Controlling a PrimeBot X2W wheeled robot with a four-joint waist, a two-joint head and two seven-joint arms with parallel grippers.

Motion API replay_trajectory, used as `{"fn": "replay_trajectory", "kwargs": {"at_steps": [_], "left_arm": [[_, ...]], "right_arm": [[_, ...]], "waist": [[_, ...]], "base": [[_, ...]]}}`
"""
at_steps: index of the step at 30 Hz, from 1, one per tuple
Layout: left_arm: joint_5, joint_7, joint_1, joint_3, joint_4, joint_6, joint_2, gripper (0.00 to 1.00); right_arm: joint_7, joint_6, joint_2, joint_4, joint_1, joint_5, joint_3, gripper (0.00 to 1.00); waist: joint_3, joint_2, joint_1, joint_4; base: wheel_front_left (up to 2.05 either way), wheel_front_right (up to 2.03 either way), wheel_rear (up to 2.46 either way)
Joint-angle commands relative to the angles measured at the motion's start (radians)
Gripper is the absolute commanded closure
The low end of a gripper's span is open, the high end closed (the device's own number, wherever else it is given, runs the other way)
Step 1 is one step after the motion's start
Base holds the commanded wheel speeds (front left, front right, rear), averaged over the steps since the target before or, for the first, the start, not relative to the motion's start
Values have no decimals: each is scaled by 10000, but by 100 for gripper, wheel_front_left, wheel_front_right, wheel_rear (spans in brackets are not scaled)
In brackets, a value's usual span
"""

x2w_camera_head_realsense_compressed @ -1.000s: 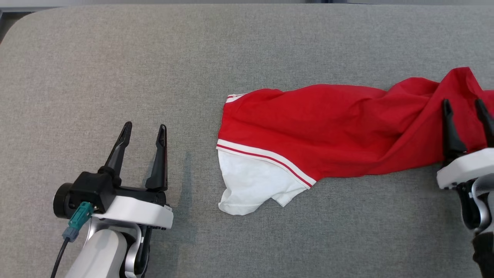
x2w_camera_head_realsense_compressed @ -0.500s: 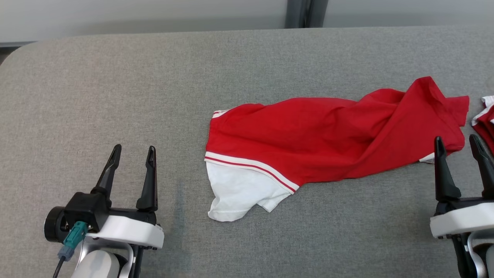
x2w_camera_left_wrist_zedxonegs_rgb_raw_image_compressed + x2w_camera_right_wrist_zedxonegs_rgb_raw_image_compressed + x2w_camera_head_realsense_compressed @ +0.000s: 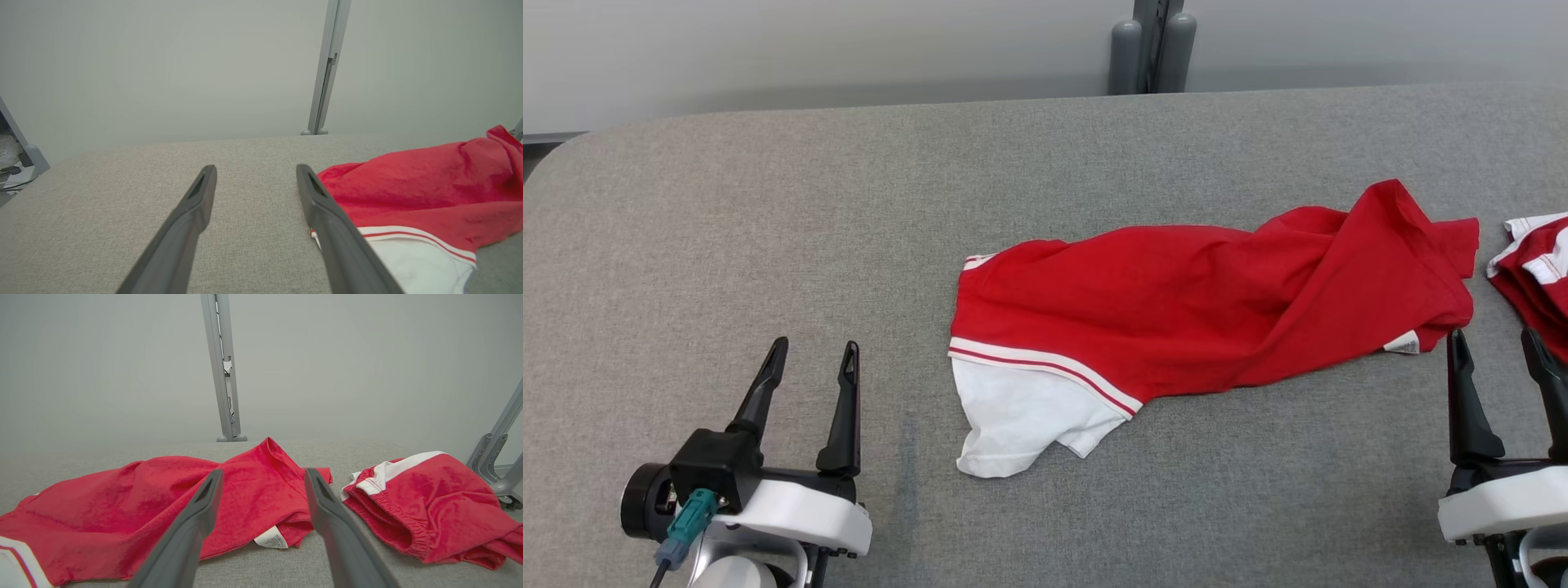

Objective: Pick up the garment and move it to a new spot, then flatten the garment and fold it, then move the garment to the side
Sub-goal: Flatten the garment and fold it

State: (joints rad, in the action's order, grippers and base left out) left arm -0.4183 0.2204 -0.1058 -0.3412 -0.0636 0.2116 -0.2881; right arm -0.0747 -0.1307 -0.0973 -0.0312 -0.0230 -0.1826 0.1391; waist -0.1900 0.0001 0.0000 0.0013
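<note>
1. Nearest me, the left gripper (image 3: 815,345) hangs empty with its jaws wide, well left of the garment (image 3: 1176,310).
2. The right gripper (image 3: 1492,335), equally spread and empty, has backed off the garment's end, which its fingers overlapped a second ago.
3. The garment lies released mid-table (image 3: 768,204), still twisted. The move looks done and flattening seems next.
4. Red shorts (image 3: 1531,269) lie further right.

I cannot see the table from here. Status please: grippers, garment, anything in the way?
Left gripper open, empty. Right gripper open, empty. Red garment crumpled, unfolded, its right end by right gripper. Second red garment close on the right.
</note>
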Motion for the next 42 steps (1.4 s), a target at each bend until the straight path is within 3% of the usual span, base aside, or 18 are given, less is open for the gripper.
{"fn": "replay_trajectory", "kwargs": {"at_steps": [1, 9, 19, 26, 27, 28, 36, 42], "left_arm": [[-4, -3, 68, -1, 45, 29, -56, 0], [0, -552, -212, -476, 218, -268, -40, 0], [-1586, -3181, 76, -1624, -34, -1396, 477, 0], [-2121, -4249, 77, -1935, -423, -1842, 268, 2], [-2102, -4214, 30, -1908, -470, -1826, 225, 58], [-2055, -4155, -17, -1867, -507, -1801, 192, 100], [-1948, -3812, -286, -1727, -602, -1762, 152, 100], [-1791, -3647, -512, -1699, -626, -1700, 75, 100]], "right_arm": [[22, -2, -14, -71, 77, 24, 40, 0], [113, -2, 60, -198, -32, -1, 37, 0], [-1, -2, 16, -18, -227, -144, -1, 0], [-75, -2, 11, 112, -275, -209, 102, 0], [-67, -2, 13, 125, -271, -208, 140, 0], [-58, -2, 4, 157, -268, -202, 192, 0], [-76, -2, -216, 585, -451, -356, 484, 0], [-72, -2, -981, 2198, -1318, -935, 753, 0]], "waist": [[-11, -1, 0, -4], [-114, -1, 0, -14], [-452, -1, 0, -243], [-614, -1, 0, -404], [-639, -1, 0, -416], [-672, -1, 0, -424], [-858, -1, 0, -417], [-1149, -1, 0, -327]], "base": [[0, 0, 0], [0, 0, 0], [0, 0, 0], [0, 0, 0], [0, 0, 0], [0, 0, 0], [0, 0, 0], [0, 0, 0]]}}
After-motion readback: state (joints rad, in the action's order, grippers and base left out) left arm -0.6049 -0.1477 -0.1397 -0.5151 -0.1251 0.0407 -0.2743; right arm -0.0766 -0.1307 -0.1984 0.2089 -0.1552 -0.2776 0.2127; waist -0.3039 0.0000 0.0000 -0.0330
